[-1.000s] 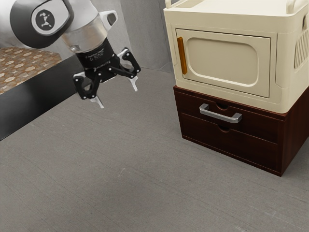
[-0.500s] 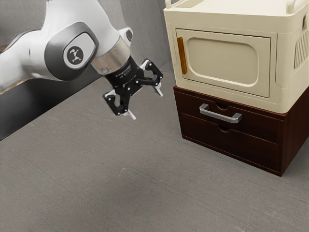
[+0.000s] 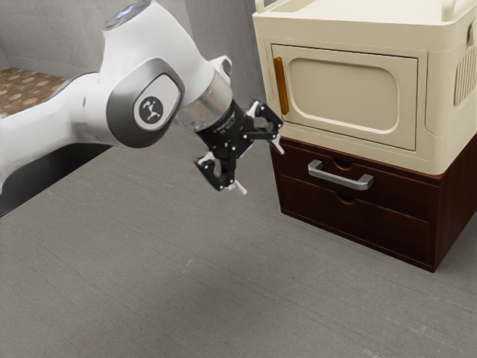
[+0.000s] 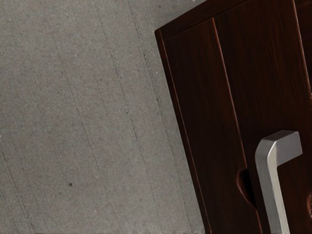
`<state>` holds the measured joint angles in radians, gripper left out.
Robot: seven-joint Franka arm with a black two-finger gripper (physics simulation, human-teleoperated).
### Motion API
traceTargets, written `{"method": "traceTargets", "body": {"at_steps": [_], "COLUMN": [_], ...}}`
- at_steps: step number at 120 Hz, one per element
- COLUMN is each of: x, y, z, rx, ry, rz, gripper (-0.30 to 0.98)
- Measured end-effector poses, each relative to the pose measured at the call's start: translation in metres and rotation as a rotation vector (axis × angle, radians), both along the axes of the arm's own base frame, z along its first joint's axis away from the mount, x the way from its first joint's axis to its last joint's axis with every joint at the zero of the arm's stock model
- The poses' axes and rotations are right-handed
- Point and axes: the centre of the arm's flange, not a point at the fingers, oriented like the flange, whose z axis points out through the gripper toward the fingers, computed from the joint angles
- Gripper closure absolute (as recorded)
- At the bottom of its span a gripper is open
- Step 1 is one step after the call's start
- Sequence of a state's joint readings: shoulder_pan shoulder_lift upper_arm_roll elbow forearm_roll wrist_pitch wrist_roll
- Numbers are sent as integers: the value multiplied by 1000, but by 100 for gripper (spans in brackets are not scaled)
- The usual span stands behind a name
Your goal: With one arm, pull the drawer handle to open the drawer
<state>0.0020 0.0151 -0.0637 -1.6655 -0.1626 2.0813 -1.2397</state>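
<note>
Well, our gripper (image 3: 259,165) hangs tilted over the table (image 3: 186,298), its fingers spread wide, and we have it near the handle (image 3: 340,179) but apart from it. That silver bar sits across the front of the upper drawer (image 3: 402,195), which is shut, above the lower drawer (image 3: 373,226), also shut. Both belong to the dark wooden cabinet (image 3: 456,198). On top of that we see the cream box (image 3: 343,97), with an orange grip (image 3: 281,86) on its closed door.
</note>
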Motion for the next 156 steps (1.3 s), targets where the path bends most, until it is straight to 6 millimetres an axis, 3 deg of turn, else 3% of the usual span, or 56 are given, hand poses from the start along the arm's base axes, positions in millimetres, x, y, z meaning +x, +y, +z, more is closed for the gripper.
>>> {"method": "traceTargets", "body": {"at_steps": [54, 85, 156], "x": [18, 25, 48], "y": [-8, -30, -38], "z": [-17, -25, -39], "rx": [-18, -27, -41], "ry": [-37, -50, -62], "rz": [23, 0, 5], "gripper": [4, 6, 8]}}
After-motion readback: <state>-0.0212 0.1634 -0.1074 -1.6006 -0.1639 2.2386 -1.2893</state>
